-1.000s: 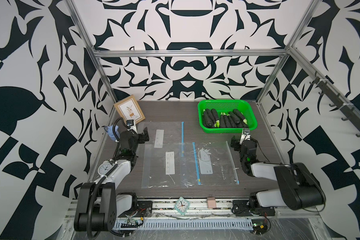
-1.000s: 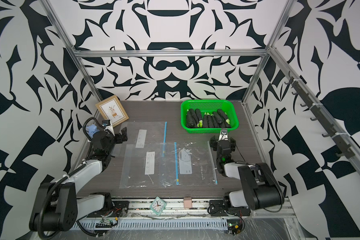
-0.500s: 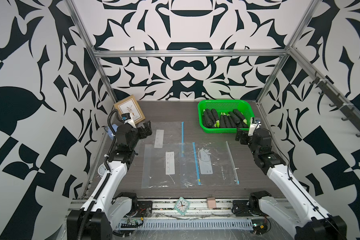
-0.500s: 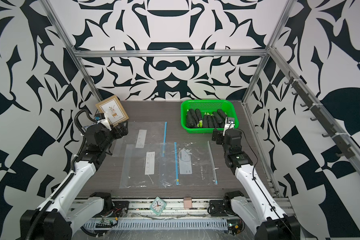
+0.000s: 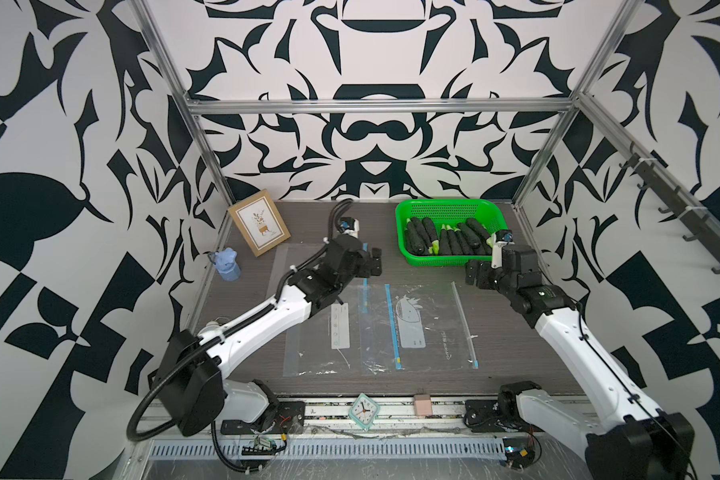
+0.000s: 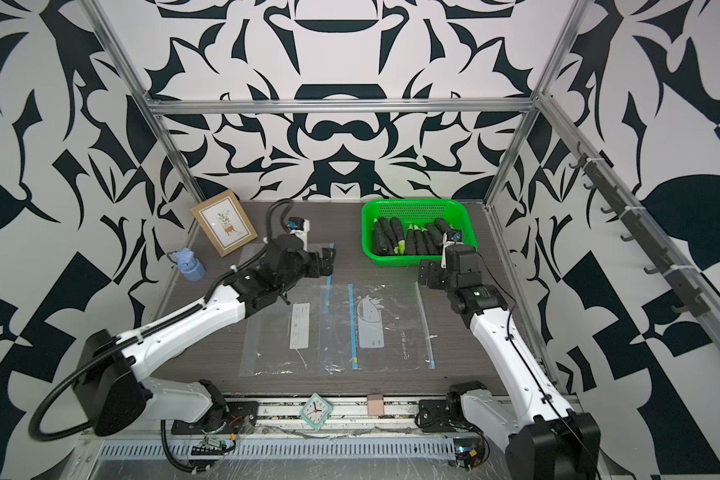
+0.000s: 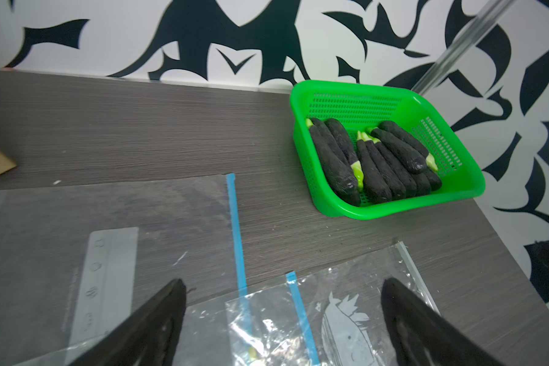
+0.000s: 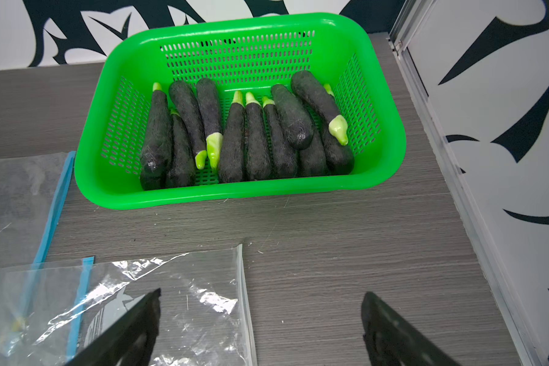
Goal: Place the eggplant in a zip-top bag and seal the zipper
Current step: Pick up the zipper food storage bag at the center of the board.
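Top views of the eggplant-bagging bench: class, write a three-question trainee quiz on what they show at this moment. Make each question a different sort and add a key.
1. True or false: every eggplant in view lies with the other eggplants inside the green basket.
2. Multiple choice: the right gripper hovers nearest to which thing? A. the picture frame. B. the green basket. C. the clock.
3. Fill in: the left gripper and the right gripper both stand ___, holding nothing.

Key: 1 true; 2 B; 3 open.
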Robot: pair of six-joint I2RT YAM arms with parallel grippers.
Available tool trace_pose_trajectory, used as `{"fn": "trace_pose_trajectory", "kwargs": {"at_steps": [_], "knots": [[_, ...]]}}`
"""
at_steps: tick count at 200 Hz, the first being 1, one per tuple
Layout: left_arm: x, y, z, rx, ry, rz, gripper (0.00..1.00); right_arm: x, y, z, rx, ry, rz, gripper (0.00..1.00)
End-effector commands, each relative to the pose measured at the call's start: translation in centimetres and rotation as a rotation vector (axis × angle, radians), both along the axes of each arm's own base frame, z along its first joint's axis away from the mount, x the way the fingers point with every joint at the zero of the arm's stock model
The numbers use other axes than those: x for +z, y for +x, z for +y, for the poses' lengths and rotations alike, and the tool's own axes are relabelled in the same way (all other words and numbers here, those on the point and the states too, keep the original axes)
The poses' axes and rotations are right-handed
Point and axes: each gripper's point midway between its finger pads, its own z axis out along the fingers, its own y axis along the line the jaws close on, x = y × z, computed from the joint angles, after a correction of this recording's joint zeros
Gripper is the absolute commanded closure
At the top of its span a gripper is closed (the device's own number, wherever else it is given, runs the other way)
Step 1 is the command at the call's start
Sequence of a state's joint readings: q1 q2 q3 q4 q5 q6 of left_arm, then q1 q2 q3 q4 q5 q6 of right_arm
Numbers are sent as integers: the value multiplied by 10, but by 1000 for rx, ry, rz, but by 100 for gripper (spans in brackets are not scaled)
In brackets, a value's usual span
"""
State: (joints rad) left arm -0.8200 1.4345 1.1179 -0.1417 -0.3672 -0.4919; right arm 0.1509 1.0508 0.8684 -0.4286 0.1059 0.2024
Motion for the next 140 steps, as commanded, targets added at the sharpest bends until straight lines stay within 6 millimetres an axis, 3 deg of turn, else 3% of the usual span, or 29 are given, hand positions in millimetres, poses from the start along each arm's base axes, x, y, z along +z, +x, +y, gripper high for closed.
{"fn": "trace_pose_trajectory", "kwargs": {"at_steps": [1, 28, 59, 87, 140], "knots": [[-16, -13, -25, 39, 71, 70, 0, 8, 2, -6, -40, -7, 35, 1], [-34, -38, -82, -51, 85, 151, 0, 4, 4, -17, -83, 1, 95, 1], [-57, -58, -129, -136, 139, 245, 3, 3, 9, -35, -131, 93, 116, 4], [-76, -67, -154, -183, 169, 319, 5, 0, 9, -60, -200, 189, 136, 6], [-113, -76, -187, -237, 280, 446, 9, -29, 1, -74, -255, 320, 189, 13]]}}
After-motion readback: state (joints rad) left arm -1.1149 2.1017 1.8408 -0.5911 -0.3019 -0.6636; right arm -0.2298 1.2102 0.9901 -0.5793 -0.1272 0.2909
